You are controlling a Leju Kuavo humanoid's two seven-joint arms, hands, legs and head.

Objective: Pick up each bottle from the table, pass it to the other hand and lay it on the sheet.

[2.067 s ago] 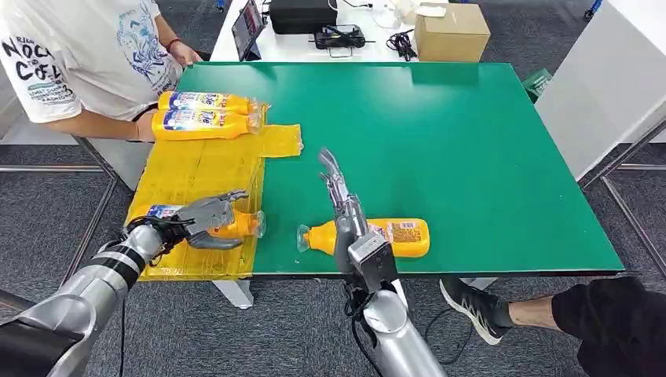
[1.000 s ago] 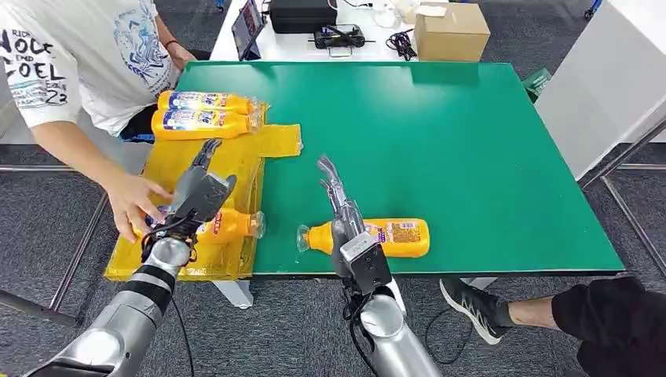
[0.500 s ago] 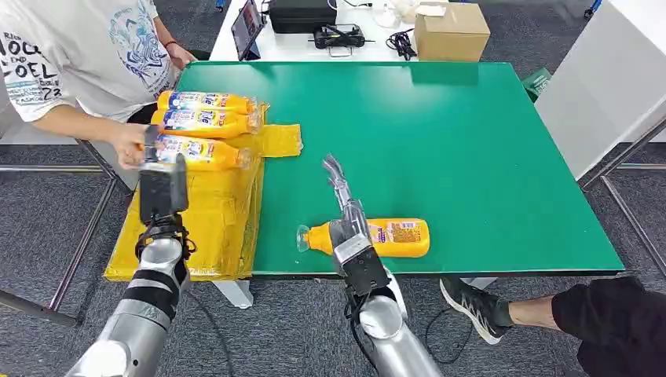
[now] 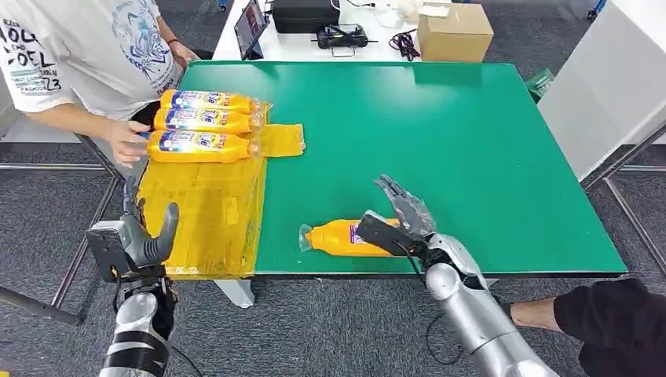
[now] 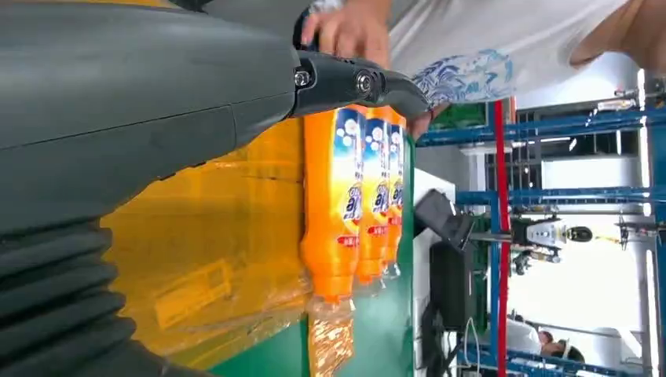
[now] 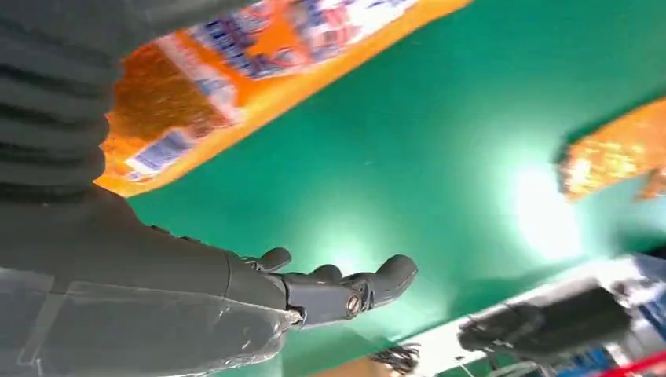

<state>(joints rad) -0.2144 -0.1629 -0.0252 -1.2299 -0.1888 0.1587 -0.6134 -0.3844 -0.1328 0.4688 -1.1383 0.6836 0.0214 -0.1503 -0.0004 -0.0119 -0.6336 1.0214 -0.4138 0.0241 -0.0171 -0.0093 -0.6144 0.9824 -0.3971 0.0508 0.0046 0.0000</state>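
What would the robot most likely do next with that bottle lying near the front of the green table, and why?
Probably lower the right hand onto the bottle on the table and close the fingers around it. That hand hovers open just above the bottle, holding nothing. Three bottles already lie on the yellow sheet, and the left hand is open and free to receive it.

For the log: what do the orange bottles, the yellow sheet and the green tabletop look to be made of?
Orange bottles: probably plastic, glossy, with printed wrap labels and clear caps.
Yellow sheet: looks like thin plastic film; it is crinkled, shiny and slightly see-through at the edges.
Green tabletop: a smooth, somewhat glossy surface, perhaps a mat or laminate; the material cannot be told for certain.
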